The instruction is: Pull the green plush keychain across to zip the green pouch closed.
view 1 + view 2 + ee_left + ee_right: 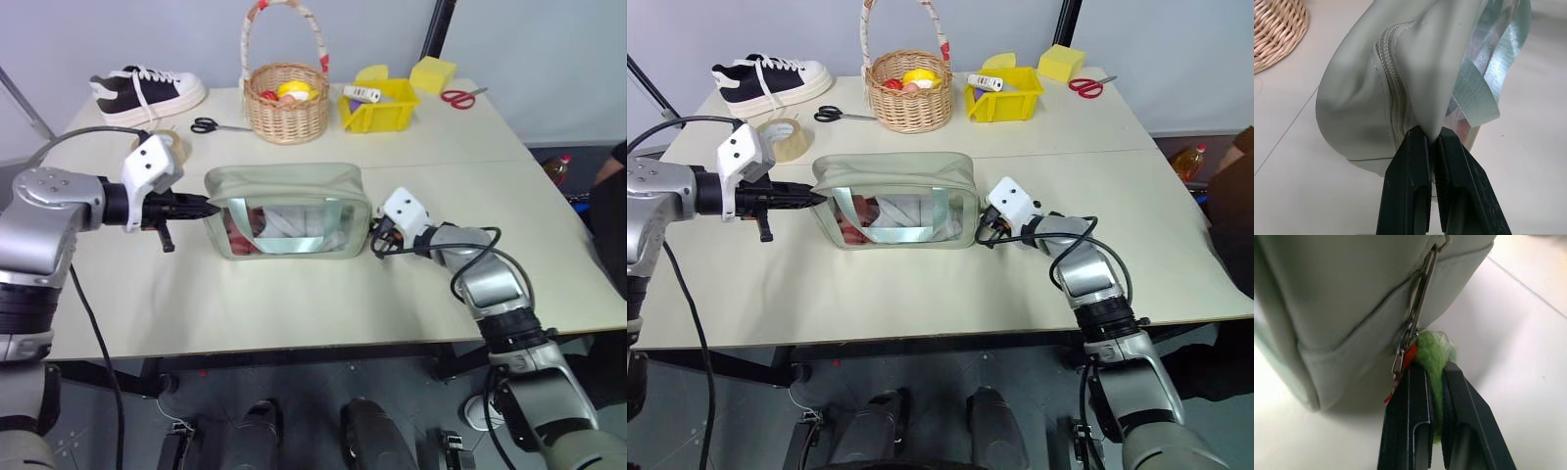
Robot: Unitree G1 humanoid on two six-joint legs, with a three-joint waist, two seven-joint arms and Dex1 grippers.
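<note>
Head views: your green pouch (286, 211) lies lengthwise on the bench (323, 294), clear window facing the robot, in front of the wicker basket (286, 103) and the yellow bin (380, 105). The left end effector (208, 207) meets the pouch's left end; the right end effector (376, 236) sits at the pouch's right end, low, close to the bench top. The top of the pouch looks drawn together along its length as far as these views allow.

Left wrist view: the left fingers are nipped narrow on a fold of the pouch's fabric beside the zipper seam (1393, 83). The teeth you can see there are meshed — no gap at this end.

Right wrist view: the right fingers are clamped tight on the green plush keychain (1434, 357), which is squashed between them. From it a metal clasp (1418, 308) runs up to the zipper at the pouch's end wall, with a small red tag (1408, 357) beside it. The keychain hangs at the right end of the pouch, just over the corner and down the side.

Judgement: the pull appears to have reached the end of its travel, so the zip is closed or very nearly so. What remains, as far as you can verify here, is to confirm the slider is fully home, then let go with both end effectors and withdraw.
</note>
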